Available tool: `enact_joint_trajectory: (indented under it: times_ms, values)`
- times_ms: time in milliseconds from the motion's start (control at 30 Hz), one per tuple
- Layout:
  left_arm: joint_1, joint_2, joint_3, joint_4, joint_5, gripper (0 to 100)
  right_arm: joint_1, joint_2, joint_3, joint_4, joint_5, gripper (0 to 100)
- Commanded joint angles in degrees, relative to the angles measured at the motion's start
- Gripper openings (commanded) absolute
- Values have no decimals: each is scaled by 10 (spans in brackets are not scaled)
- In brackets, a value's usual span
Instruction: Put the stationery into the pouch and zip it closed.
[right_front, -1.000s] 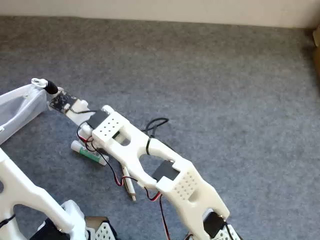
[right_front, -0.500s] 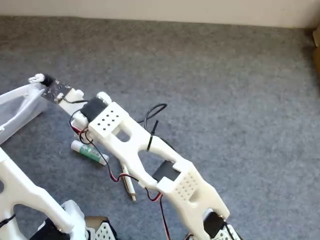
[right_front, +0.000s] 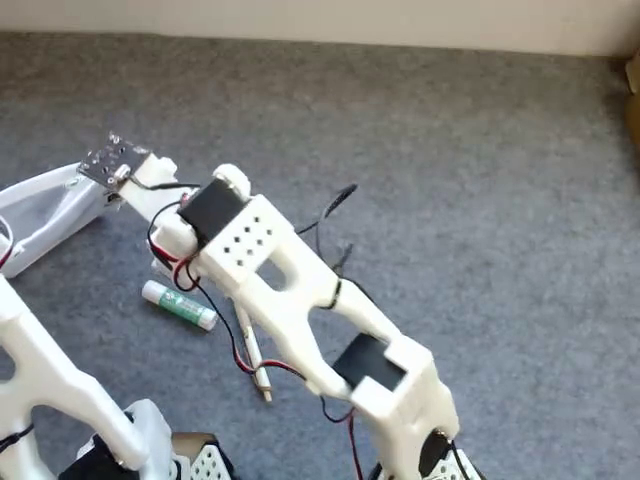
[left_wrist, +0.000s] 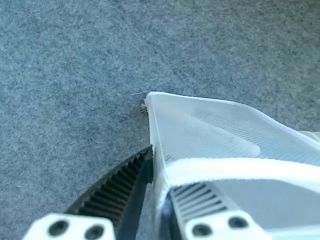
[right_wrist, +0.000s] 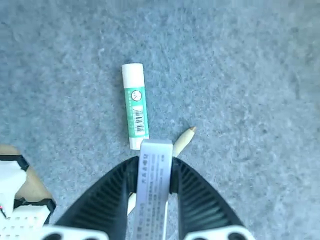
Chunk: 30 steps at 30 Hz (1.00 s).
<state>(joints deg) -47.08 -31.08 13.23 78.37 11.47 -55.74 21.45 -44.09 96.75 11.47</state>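
High view first: the right gripper (right_front: 128, 176) hangs toward the tabletop's left side, its fingers clenched on a flat silver packet (right_front: 107, 158), right at the end of the white mesh pouch (right_front: 45, 210). I can't tell whether they touch. The green glue stick (right_front: 180, 305) lies nearer the front, and the pencil (right_front: 252, 350) sits just beside it, under the arm.

Over to the left wrist view: the left gripper (left_wrist: 155, 165) has its fingers clamped on the pouch's (left_wrist: 215, 130) edge, lifting it off the grey tabletop (left_wrist: 65, 75).

Right wrist view now: the right gripper (right_wrist: 155, 164) pinches the packet (right_wrist: 156, 150), with the glue stick (right_wrist: 135, 106) and the pencil tip (right_wrist: 184, 140) below on the tabletop.
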Motion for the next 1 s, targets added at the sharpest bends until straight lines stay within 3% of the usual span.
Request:
enact_joint_trajectory:
  times_ms: [0, 633, 967]
  values:
    - [56, -4, -5, -3, -2, 30, -10, -84, -42, 7, 2, 4]
    - [292, -4, -11, 20, 33, 30, -104, -273, -38, 4, -87, 4]
    - [321, -4, -5, 19, 37, 30, -108, -371, -36, 5, -82, 4]
